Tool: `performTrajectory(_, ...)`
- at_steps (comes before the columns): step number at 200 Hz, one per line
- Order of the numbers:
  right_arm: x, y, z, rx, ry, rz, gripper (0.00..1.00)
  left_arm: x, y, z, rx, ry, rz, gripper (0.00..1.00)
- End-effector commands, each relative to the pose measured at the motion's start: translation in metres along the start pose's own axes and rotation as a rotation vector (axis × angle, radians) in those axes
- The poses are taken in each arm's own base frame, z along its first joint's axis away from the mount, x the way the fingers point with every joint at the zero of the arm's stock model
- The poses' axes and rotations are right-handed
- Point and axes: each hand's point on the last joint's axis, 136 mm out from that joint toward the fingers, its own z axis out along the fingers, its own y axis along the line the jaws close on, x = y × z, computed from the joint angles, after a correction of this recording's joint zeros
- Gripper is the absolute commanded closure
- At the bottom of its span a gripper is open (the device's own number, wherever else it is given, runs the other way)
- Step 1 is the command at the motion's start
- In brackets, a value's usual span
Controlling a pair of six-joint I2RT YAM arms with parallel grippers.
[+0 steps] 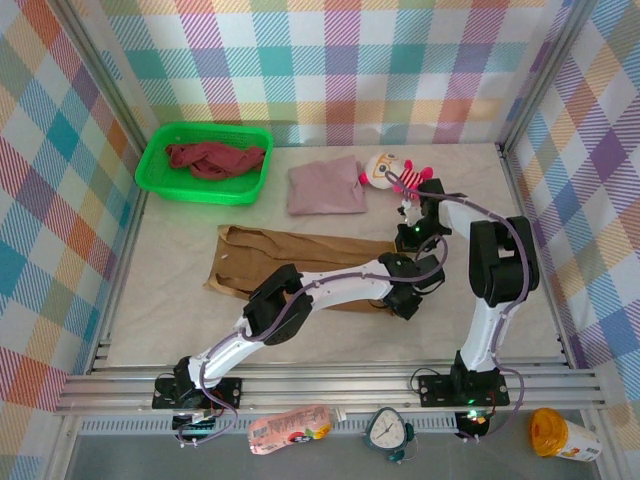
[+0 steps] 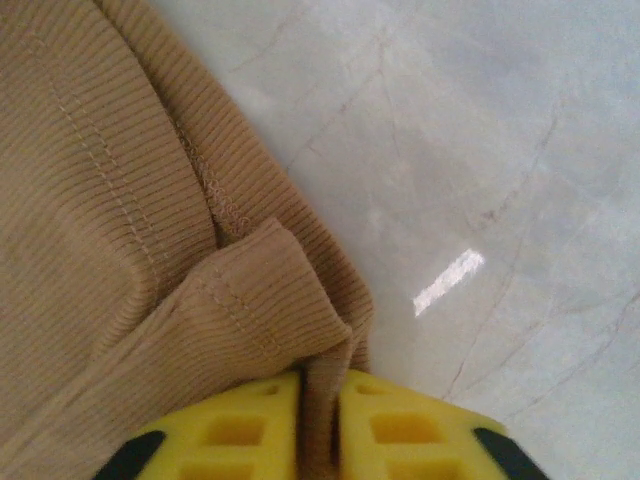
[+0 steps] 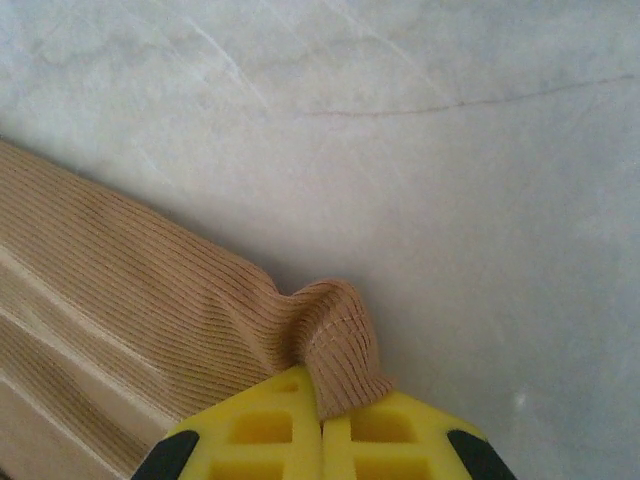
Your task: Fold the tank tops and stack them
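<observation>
Left pincer (image 2: 320, 400) and right pincer (image 3: 320, 405) grip the tan top (image 1: 290, 262); pink top (image 1: 325, 187) lies folded at twelve o'clock; maroon top (image 1: 213, 159) seemingly crumpled in basket (image 1: 158, 182).

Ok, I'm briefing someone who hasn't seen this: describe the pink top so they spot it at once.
Find the green basket at the far left of the table. Right of it, before the plush toy, lies the pink top. It is a neat square; the maroon top is bunched in the basket, the tan top a long strip.
</observation>
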Motion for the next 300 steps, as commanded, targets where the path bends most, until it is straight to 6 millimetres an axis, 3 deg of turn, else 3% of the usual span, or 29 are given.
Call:
performTrajectory(1,-0.002,-0.001,-0.015,0.007,-0.043,0.021,0.97,0.053,0.002,0.026,-0.056,0.204,0.065,0.95)
performTrajectory(11,-0.001,-0.002,-0.019,0.012,-0.049,0.027,0.97,0.045,-0.002,0.017,-0.041,0.190,0.063,1.00)
performTrajectory(48,-0.002,-0.013,-0.041,0.046,-0.091,0.064,0.99,0.002,-0.036,-0.027,0.122,0.053,0.002,1.00)
performTrajectory(96,0.010,-0.049,-0.067,0.146,-0.108,0.131,0.99,-0.048,-0.083,-0.071,0.369,-0.102,-0.108,1.00)
performTrajectory(112,0.009,-0.056,-0.077,0.165,-0.122,0.139,0.99,-0.063,-0.090,-0.084,0.418,-0.154,-0.132,1.00)
performTrajectory(127,0.003,-0.049,-0.087,0.147,-0.140,0.128,0.99,-0.069,-0.090,-0.098,0.447,-0.177,-0.151,1.00)
performTrajectory(152,-0.008,-0.024,-0.100,0.050,-0.181,0.159,0.99,-0.069,-0.071,-0.115,0.448,-0.178,-0.194,1.00)
performTrajectory(171,-0.011,-0.002,-0.104,0.004,-0.189,0.167,0.99,-0.064,-0.046,-0.132,0.454,-0.204,-0.247,1.00)
performTrajectory(191,-0.013,0.023,-0.098,-0.031,-0.171,0.158,0.98,-0.049,-0.014,-0.137,0.441,-0.195,-0.321,1.00)
performTrajectory(259,-0.027,0.097,-0.052,-0.110,-0.105,0.090,0.98,0.019,0.056,-0.112,0.388,-0.122,-0.536,1.00)
performTrajectory(300,-0.037,0.126,-0.026,-0.139,-0.073,0.069,0.97,0.067,0.097,-0.101,0.290,-0.072,-0.615,1.00)
